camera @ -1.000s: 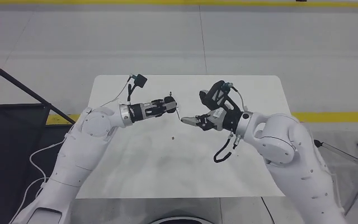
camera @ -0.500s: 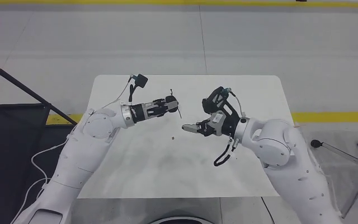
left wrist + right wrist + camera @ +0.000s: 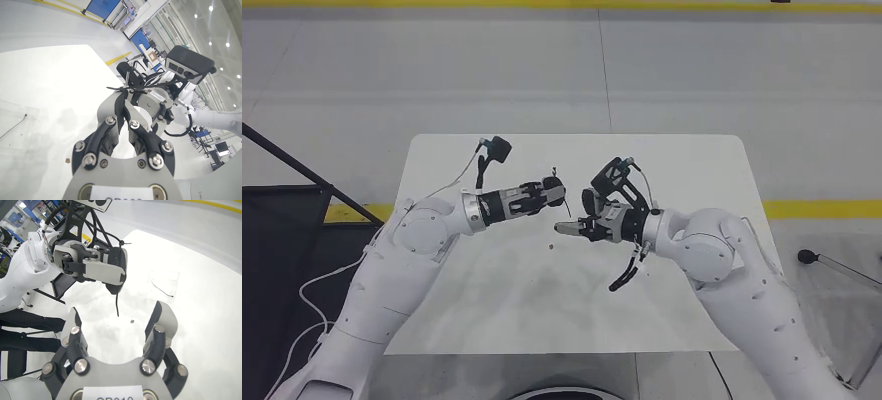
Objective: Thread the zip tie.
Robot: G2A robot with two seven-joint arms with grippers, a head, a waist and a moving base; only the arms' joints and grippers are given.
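White desk (image 3: 492, 300) under both arms. Pinching black zip tie (image 3: 116, 304) w/ L end effector (image 3: 558, 190), clamped tight near its head end, up off desk approx. centre; head on top, tail dangling free. Holding R end effector (image 3: 564, 229) spread wide, just nearer than tail tip, no contact. Also on desk: clear sheet (image 3: 174, 275) w/ thin black wire (image 3: 162, 291), small brown speck (image 3: 132, 321).

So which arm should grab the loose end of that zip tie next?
Probably the right. The right pincer is open and empty, close to the hanging tail of the zip tie; the left pincer is shut on the tie.
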